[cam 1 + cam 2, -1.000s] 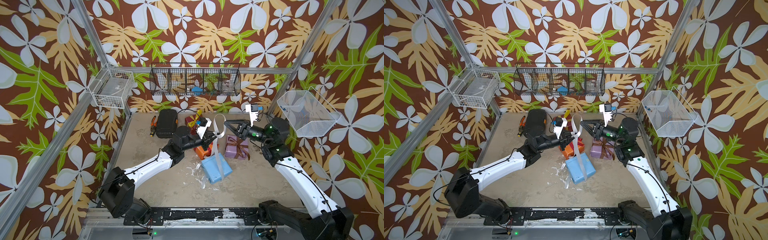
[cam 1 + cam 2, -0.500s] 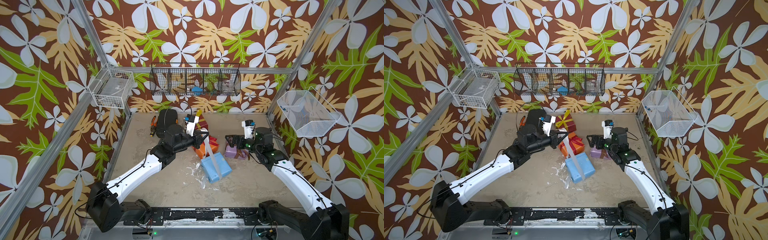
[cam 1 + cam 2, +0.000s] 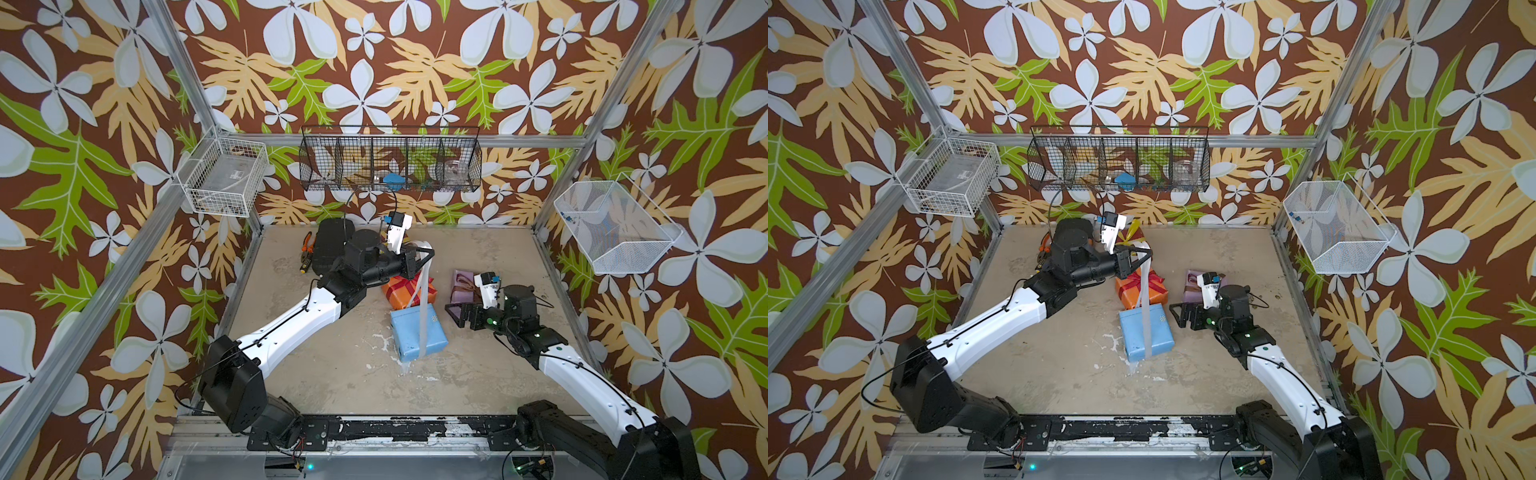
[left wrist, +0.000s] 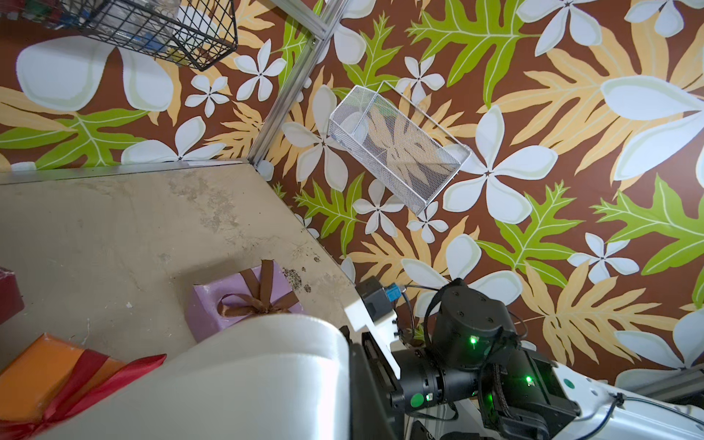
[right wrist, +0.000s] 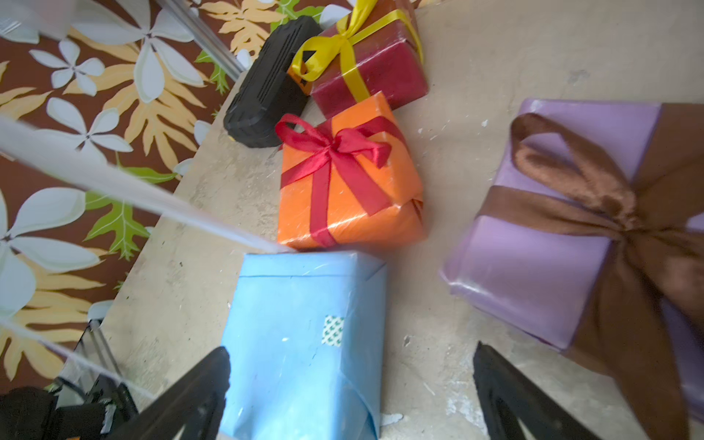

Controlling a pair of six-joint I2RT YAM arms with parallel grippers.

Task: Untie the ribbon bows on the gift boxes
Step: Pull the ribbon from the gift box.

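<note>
White ribbon (image 3: 424, 299) in left pincer (image 3: 428, 257)

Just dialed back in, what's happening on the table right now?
The left gripper is shut on the white ribbon, lifted above the boxes so the strip hangs down across the light blue box, its bow undone. The right gripper is open and empty beside that box. The red bow, yellow bow and brown bow are not yet untied.
</note>
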